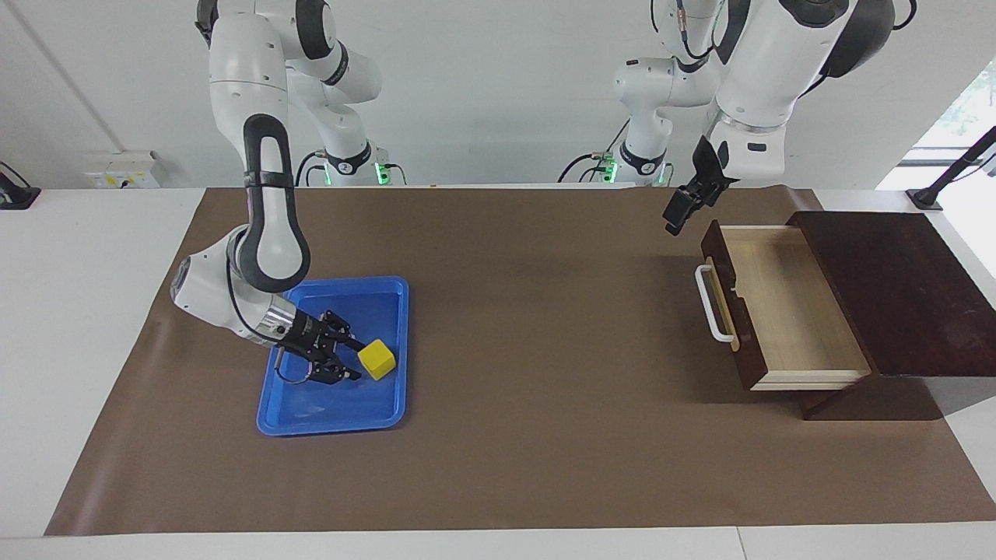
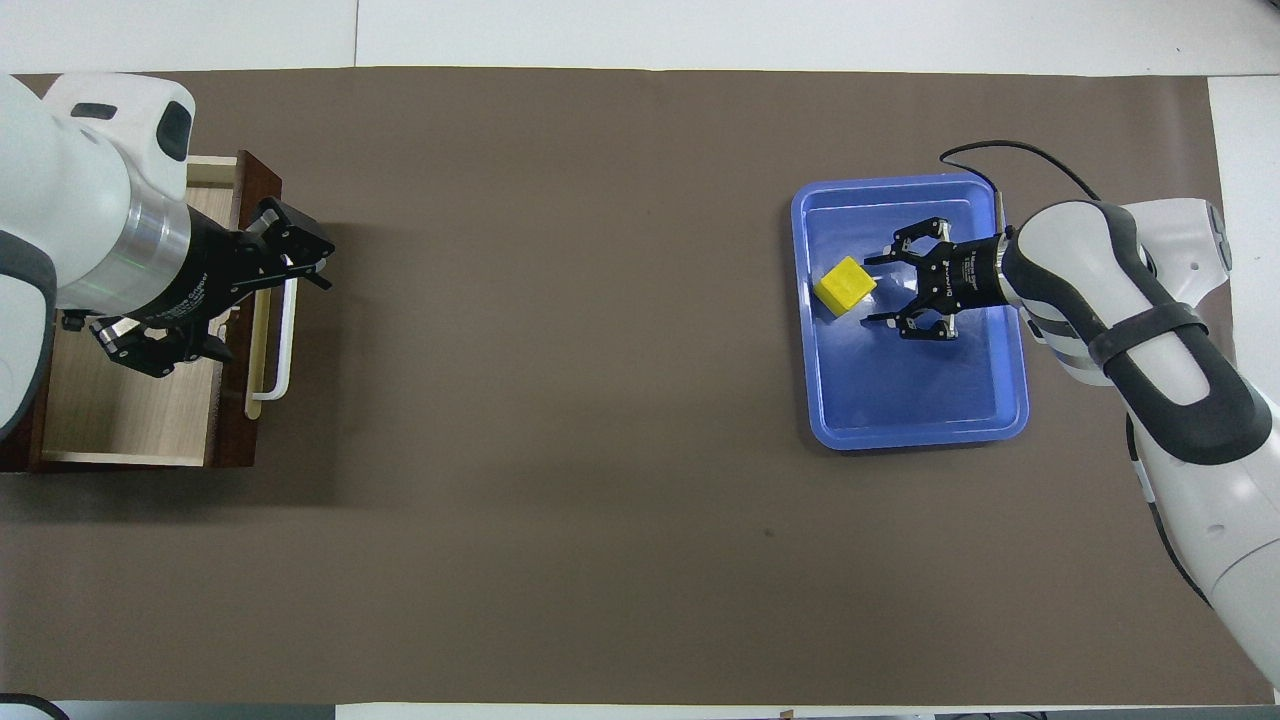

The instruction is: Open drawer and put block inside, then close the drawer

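The yellow block point(image 1: 377, 359) lies in the blue tray point(image 1: 334, 412) toward the right arm's end of the table; it also shows in the overhead view point(image 2: 843, 285). My right gripper point(image 1: 356, 360) is low in the tray, open, its fingertips just short of the block on either side; it also shows in the overhead view point(image 2: 872, 291). The drawer point(image 1: 786, 307) of the dark brown box point(image 1: 895, 288) is pulled open and its pale interior point(image 2: 120, 410) is empty. My left gripper point(image 1: 685, 204) is open, in the air over the drawer's front and white handle point(image 1: 712, 305).
A brown mat point(image 1: 545, 389) covers the table between tray and drawer. The tray point(image 2: 910, 400) holds only the block. White table edges run along the mat's borders.
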